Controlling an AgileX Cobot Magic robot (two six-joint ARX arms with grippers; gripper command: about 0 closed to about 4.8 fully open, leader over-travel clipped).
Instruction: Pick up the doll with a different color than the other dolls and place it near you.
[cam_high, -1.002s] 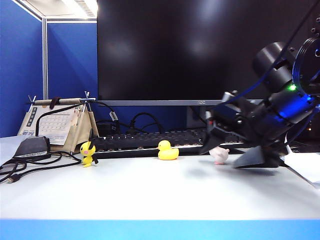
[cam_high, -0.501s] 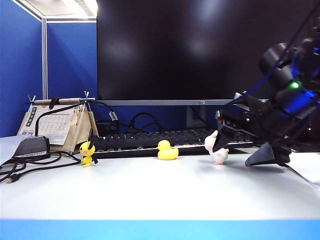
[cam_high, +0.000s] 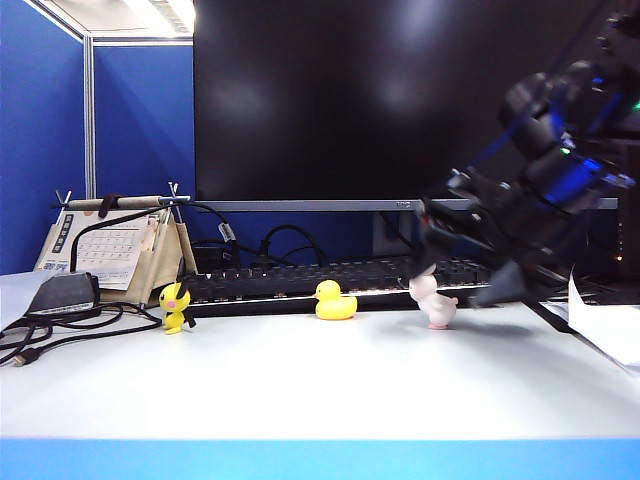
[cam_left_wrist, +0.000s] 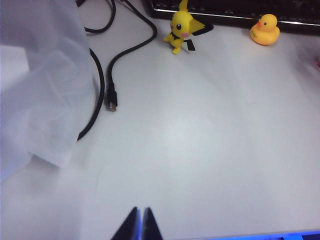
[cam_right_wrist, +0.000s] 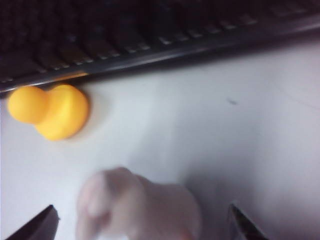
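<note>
Your left gripper (cam_left_wrist: 139, 223): fingers together, idle over bench front left, nothing held. Yellow eared doll (cam_high: 176, 306) and duck (cam_high: 335, 300) along keyboard (cam_high: 300, 280) at bench back; leave them. White doll (cam_high: 434, 299) on bench, back right, not yet lifted. Your right gripper (cam_right_wrist: 142, 220): fingers wide apart, straddling white doll, no contact visible. Grasp, lift, carry to front edge all remain.

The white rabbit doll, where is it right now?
In the exterior view the white rabbit doll stands right of centre, before the keyboard, right of the yellow duck, between the open right gripper's fingers.
</note>
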